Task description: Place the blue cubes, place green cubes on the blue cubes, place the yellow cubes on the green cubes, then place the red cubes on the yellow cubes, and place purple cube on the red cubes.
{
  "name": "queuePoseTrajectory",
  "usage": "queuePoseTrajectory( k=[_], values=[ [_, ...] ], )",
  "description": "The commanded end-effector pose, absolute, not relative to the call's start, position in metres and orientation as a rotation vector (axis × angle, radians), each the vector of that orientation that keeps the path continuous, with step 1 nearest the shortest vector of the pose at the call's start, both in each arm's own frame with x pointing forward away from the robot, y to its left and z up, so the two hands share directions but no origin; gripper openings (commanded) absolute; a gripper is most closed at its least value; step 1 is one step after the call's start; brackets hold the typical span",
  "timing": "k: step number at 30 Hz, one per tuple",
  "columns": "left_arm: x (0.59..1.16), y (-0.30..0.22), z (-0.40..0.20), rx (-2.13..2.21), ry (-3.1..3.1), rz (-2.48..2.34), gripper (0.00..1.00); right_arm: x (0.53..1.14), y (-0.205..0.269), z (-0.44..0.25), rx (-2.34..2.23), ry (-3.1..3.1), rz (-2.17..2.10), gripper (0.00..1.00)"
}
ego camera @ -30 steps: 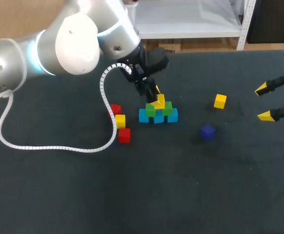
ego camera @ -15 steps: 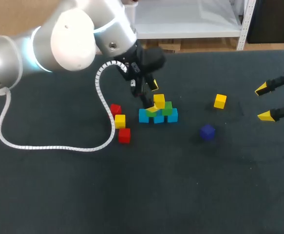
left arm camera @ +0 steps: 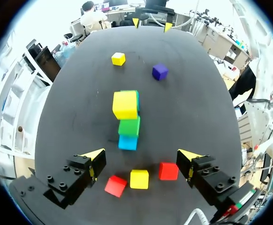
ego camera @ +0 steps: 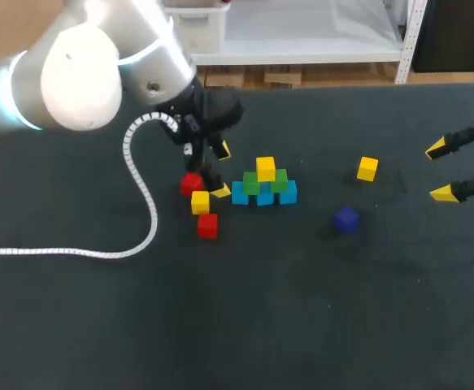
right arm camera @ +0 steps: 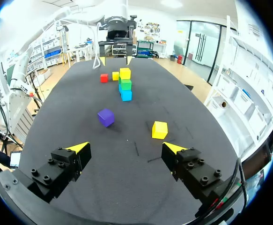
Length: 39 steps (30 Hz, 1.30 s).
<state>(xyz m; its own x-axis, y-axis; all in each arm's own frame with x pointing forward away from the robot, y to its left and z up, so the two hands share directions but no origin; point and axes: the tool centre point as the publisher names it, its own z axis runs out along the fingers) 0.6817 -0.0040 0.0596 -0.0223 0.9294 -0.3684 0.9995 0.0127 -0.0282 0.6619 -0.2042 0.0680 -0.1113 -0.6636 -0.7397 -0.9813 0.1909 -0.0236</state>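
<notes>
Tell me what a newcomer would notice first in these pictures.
The cube pyramid mid-table: blue at the base, green above, yellow on top. Right beside it the big silver left arm hangs its open pincer over two red cubes and a yellow cube. A purple cube lies apart on the right.

Bright, even light from above (shadows faint and soft)

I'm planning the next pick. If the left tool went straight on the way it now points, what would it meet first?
Most likely the near end of the cube pyramid, just ahead of the left tool, between its open tips; depth is unclear.
</notes>
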Motion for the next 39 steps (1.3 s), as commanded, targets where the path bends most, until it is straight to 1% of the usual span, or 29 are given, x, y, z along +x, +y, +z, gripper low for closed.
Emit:
queuePoseTrajectory(
  k=[1,5,6,7,8,12,15,19,27,30,31,32,37,38,39],
  values=[
    [0.675,0.007,0.051,2.001,2.025,-0.397,1.00,0.662,-0.204,0.068,-1.539,1.846,0.655,1.00],
    [0.673,0.016,0.043,1.991,2.039,-0.390,0.99,0.662,-0.204,0.068,-1.539,1.846,0.655,1.00],
    [0.672,0.018,0.042,1.990,2.039,-0.392,0.81,0.662,-0.204,0.068,-1.539,1.846,0.655,1.00],
    [0.671,0.019,0.040,1.989,2.039,-0.391,0.71,0.662,-0.204,0.068,-1.539,1.846,0.655,1.00],
    [0.671,0.021,0.039,1.991,2.039,-0.384,0.71,0.662,-0.204,0.068,-1.539,1.846,0.655,1.00],
    [0.670,0.029,0.031,2.018,2.027,-0.363,0.78,0.662,-0.204,0.068,-1.539,1.846,0.655,1.00],
    [0.672,0.036,0.026,2.028,2.033,-0.346,0.80,0.662,-0.204,0.068,-1.539,1.846,0.655,1.00],
    [0.674,0.041,0.020,2.045,2.037,-0.334,0.82,0.662,-0.204,0.068,-1.539,1.846,0.655,1.00],
    [0.678,0.039,0.021,2.074,1.997,-0.321,0.81,0.662,-0.204,0.068,-1.539,1.846,0.655,1.00],
    [0.682,0.035,0.021,2.081,1.980,-0.320,0.76,0.662,-0.204,0.068,-1.539,1.846,0.655,1.00],
    [0.684,0.034,0.020,2.084,1.973,-0.321,0.72,0.662,-0.204,0.068,-1.539,1.846,0.655,1.00],
    [0.685,0.033,0.019,2.089,1.968,-0.321,0.65,0.662,-0.204,0.068,-1.539,1.846,0.655,1.00],
    [0.689,0.029,0.018,2.113,1.940,-0.317,0.56,0.662,-0.204,0.068,-1.539,1.846,0.655,1.00],
    [0.690,0.029,0.017,2.116,1.938,-0.315,0.51,0.662,-0.204,0.068,-1.539,1.846,0.655,1.00],
    [0.690,0.029,0.017,2.119,1.937,-0.315,0.49,0.662,-0.204,0.068,-1.539,1.846,0.655,1.00]
  ],
)
